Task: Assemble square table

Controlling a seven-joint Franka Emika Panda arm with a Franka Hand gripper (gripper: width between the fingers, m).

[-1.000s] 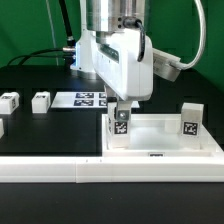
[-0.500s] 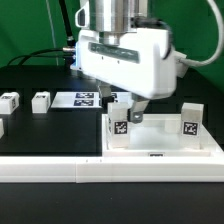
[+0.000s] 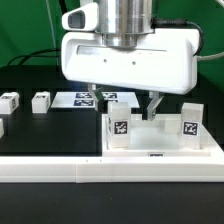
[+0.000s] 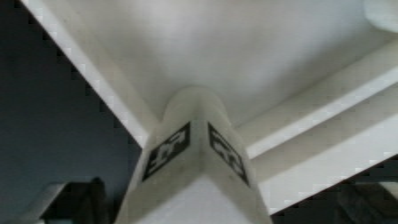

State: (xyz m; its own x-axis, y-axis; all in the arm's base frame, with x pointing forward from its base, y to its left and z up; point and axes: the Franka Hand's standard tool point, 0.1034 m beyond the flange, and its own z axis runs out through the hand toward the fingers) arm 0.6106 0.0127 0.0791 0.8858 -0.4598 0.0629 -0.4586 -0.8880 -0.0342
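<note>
my jaws are spread wide and hold nothing. they hang just over the near corner of the square table, touching no part that i can see.

the black tabletop (image 3: 40, 125) carries everything. on it, toward the exterior view's right, lies the square table (image 3: 160, 142), a white slab with its raised rim up. in the wrist view, the slab (image 4: 267, 50) fills the space behind the leg below me. the marker board (image 3: 88, 98) lies flat behind, well apart from the slab.

two legs stand upright on the slab. one leg (image 3: 119, 128) is at the corner under me, centred in the wrist view (image 4: 192, 150) with its tags facing outward. a second leg (image 3: 190, 123) is at the corner to the exterior view's right. two loose legs (image 3: 40, 100) (image 3: 8, 101) sit on the tabletop off to the exterior view's left.

i judge the step in hand to be turning back to grip the corner leg again and screw it in further. to do it well, i should stay around the leg until my pads are square to its sides, and only then close. a sideways brush could tip the leg or shift it in its socket. i cannot tell from here how deeply it is seated. i should keep my jaws wide while i turn and then close squarely on the corner leg.
</note>
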